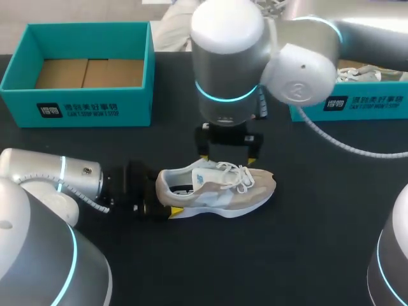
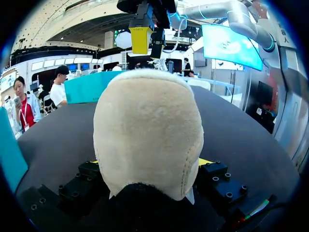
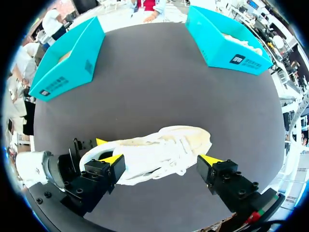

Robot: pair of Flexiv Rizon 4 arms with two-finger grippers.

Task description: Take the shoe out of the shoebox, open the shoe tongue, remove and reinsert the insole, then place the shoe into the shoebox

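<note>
**Shoe upright at mid-counter, heel held, second pincer spread above**

Head view: the dark counter (image 1: 306,255) carries two teal boxes along its far edge. The left shoebox (image 1: 76,95) stands open, showing only its brown cardboard floor. The right shoebox (image 1: 357,105) is largely hidden behind my right arm, and a second shoe (image 1: 360,73) shows inside it. Both boxes stand well apart from the shoe (image 1: 213,188), which stands upright in the middle of the counter, toe to the right. It is cream and beige with a white sole, its white laces loose. The left pincer (image 1: 162,203) is at its heel, and the right pincer (image 1: 228,156) hangs spread just above its far side.

Left wrist view: the shoe's padded beige heel (image 2: 147,130) fills the space between the fingers, which pinch it from both sides. The right pincer's yellow tip (image 2: 141,38) hangs beyond the shoe.

Right wrist view: the shoe (image 3: 154,152) lies below the right pincer (image 3: 161,162), whose fingers are wide apart and touch nothing. The left pincer (image 3: 91,147) is on the heel. The boxes (image 3: 67,63) (image 3: 227,41) stand far ahead.
</note>
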